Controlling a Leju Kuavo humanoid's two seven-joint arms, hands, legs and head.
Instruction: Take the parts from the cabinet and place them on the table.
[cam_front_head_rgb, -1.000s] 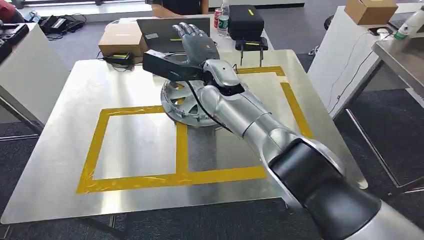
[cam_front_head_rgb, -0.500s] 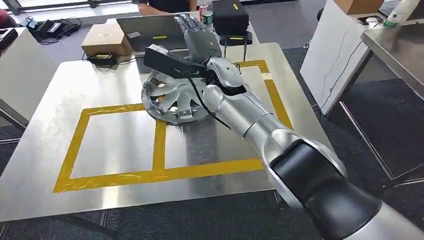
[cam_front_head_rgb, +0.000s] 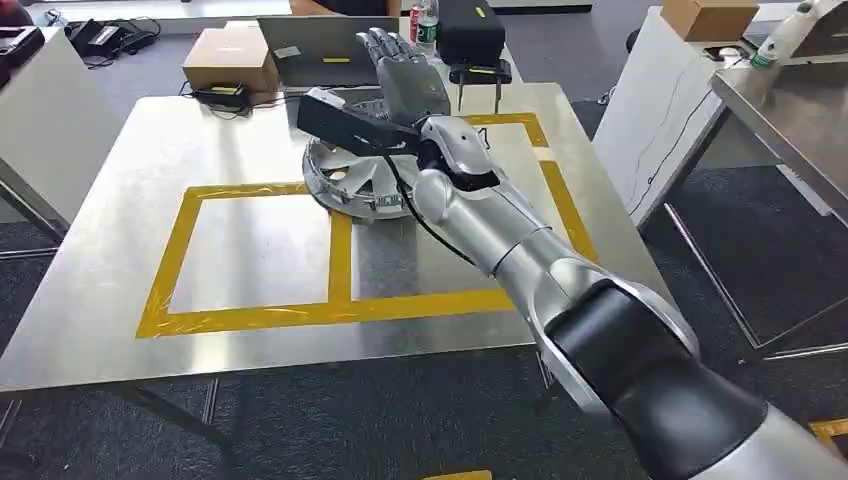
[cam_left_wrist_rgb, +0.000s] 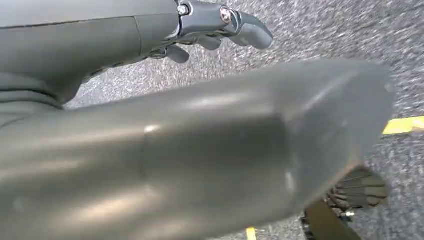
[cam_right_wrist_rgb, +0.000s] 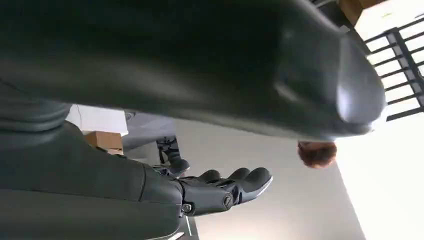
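The right hand (cam_front_head_rgb: 402, 80) is raised above the far side of the metal surface (cam_front_head_rgb: 110, 260), fingers stretched out and apart, holding nothing. Just below and behind its wrist lies the silver wheel cover (cam_front_head_rgb: 350, 185), resting flat on the surface across the far edge of the yellow tape rectangles (cam_front_head_rgb: 340, 255). Beyond the fingertips sit a laptop (cam_front_head_rgb: 315, 48), a cardboard box (cam_front_head_rgb: 232, 60) and a black case (cam_front_head_rgb: 470, 30). In the left wrist view the left hand (cam_left_wrist_rgb: 210, 30) hangs over grey carpet, fingers loosely extended with nothing in them.

Bright daylight glares off the steel table (cam_front_head_rgb: 120, 330); both wrist views blur up close.
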